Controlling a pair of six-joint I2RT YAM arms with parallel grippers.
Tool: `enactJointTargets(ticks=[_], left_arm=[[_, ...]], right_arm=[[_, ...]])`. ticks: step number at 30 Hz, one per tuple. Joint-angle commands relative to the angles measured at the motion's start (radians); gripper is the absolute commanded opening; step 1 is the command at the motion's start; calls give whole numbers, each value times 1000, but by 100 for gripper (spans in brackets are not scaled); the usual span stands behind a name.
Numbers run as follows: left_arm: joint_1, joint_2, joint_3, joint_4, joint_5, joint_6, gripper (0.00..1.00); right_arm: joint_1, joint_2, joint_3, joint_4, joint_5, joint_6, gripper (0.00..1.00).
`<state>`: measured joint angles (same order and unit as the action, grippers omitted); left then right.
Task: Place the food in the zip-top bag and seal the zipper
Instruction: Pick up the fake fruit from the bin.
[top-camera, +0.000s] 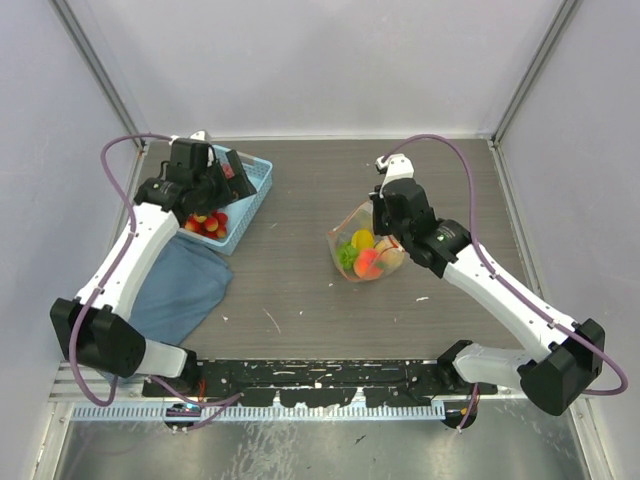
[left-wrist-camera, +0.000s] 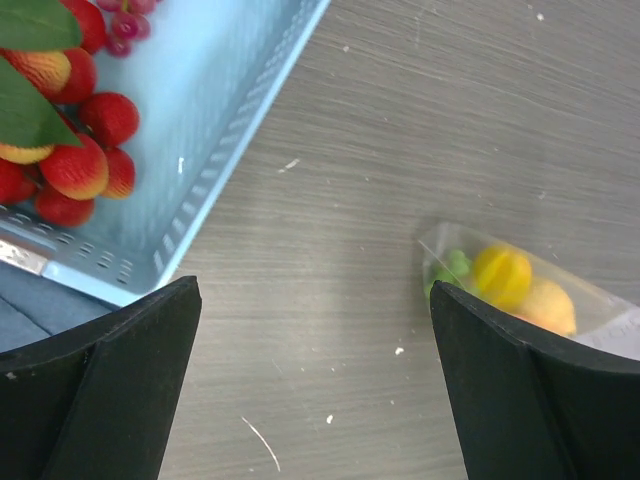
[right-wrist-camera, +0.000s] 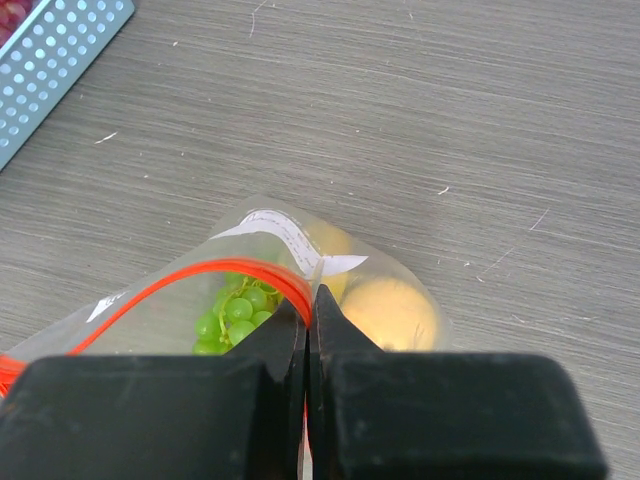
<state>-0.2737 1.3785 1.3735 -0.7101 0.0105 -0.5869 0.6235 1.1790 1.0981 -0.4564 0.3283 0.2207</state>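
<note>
The small clear crinkly zip-top bag (top-camera: 362, 248) sits just right of centre in the top view, on the grey wood-grain tabletop (top-camera: 300, 290). Its thin red-orange zipper strip (right-wrist-camera: 200, 275) curves from the lower left of the right wrist view up to the right jaws. These are clenched together on the bag's mouth edge at that strip. Inside the bag lie 4 toy fruits: a bunch of green grapes (right-wrist-camera: 232, 315), a yellow lemon-like fruit (top-camera: 362, 239), an orange-pink peach (top-camera: 368, 263) and a pale beige round fruit.

Well apart, at the upper left of the top view, stands a light blue perforated plastic basket (top-camera: 255, 190) holding small red berries (left-wrist-camera: 90, 150). The left jaws hang over the basket's edge, spread wide and holding nothing. A blue cloth (top-camera: 180, 285) lies below the basket, touching its near corner.
</note>
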Motion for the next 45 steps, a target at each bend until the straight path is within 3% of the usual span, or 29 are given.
enactJointTargets(ticks=[1,17,23,37,45], left_arm=[[40,82,40,78,-29,81,98],[103,518,354,8,-179,341,99],[128,666,485,-3,-178,393,91],[187,942,716,-24,-63,365,78],[197,1028,757,-35,-27,357,66]], right_arm=[[-4,-5,-2,73,-15,13,1],[-3,-22,-8,56,-56,9,1],[-4,-33,-12,50,-100,24,1],[-2,-14,-16,46,-163,44,1],[-4,-6,-14,46,-158,40,1]])
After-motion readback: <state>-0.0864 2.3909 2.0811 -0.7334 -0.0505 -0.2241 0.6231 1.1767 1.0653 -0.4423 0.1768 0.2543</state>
